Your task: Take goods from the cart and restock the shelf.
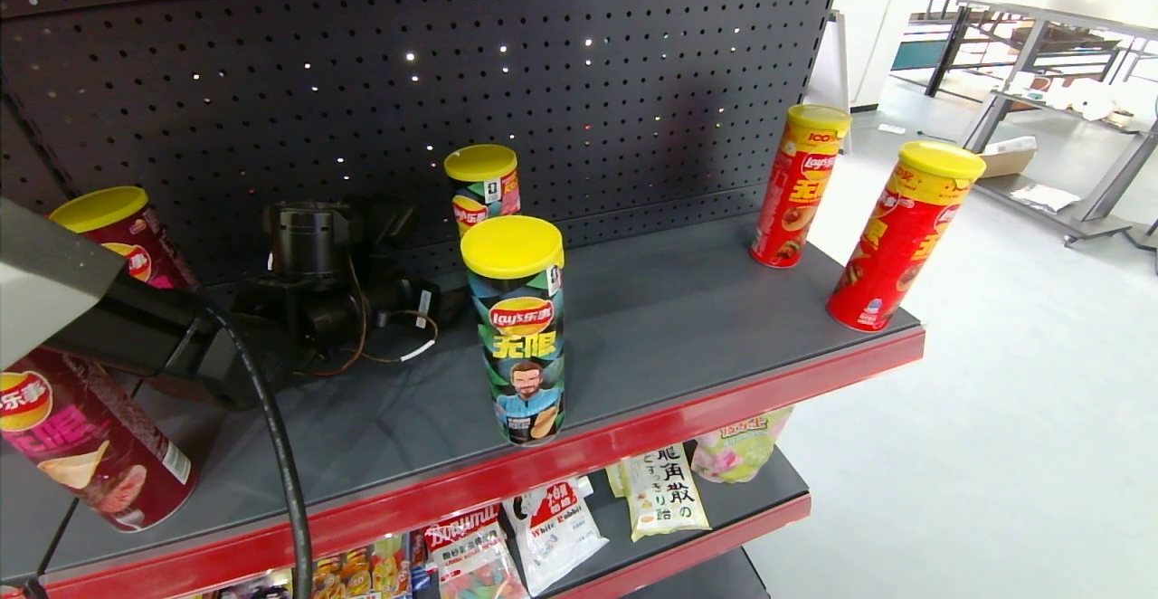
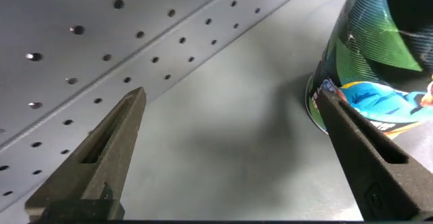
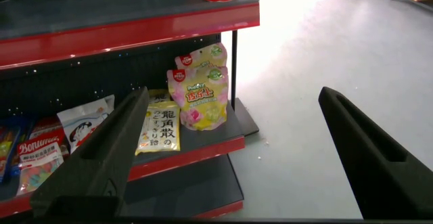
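Rear can point(image 1: 482, 185): upright at the back of the shelf point(image 1: 688, 328), close to the pegboard point(image 1: 452, 56). It is directly behind the front can point(image 1: 516, 328), which stands at the red lip. Both have the same green-black design and line up front to back, so I judge them one facing row for that flavour.

Left gripper point(image 2: 231, 94): low over the shelf deck beside the rear can, fingers spread wide, nothing between them. One fingertip point(image 2: 331, 105) sits right at the can's base; touching or just clear, cannot tell. The can stands unsupported, so I judge this placement done.

Right gripper point(image 3: 233, 92): spread and empty, low beside the rack. It faces the snack bags point(image 3: 199, 95) on a lower tier, with open floor beyond.

Neighbours: two maroon cans point(image 1: 81, 445) on my left and two red cans point(image 1: 801, 187) at the right end, each flavour in its own file. Bare deck lies between the green and red files.

Next, my judgement: draw the left arm straight back, away from the can. Tall narrow cans tip easily if a finger brushes them.
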Tool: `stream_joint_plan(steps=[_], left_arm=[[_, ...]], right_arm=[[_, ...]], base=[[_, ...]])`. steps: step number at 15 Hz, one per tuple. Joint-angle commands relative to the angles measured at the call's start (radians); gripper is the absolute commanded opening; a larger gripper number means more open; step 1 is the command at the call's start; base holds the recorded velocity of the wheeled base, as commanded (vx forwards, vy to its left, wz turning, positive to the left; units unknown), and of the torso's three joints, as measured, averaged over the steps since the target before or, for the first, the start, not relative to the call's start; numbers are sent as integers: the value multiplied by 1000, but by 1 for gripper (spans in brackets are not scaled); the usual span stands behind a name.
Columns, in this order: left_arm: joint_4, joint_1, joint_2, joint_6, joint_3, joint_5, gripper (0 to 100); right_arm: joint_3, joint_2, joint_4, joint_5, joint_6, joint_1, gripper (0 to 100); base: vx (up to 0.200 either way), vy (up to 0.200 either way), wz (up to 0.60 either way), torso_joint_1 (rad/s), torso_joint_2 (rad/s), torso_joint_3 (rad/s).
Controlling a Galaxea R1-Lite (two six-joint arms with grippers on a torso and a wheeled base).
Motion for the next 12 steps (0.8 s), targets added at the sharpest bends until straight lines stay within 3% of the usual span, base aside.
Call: stream_joint_plan(steps=[1, 12], left_arm=[[0, -5, -2, 0, -2, -2, 100], [16, -24, -42, 0, 32, -2, 100]], right_arm=[[0, 0, -1, 0, 0, 0, 100], [0, 0, -1, 0, 0, 0, 100]], base=[[0, 0, 0, 0, 0, 0], [0, 0, 0, 0, 0, 0]])
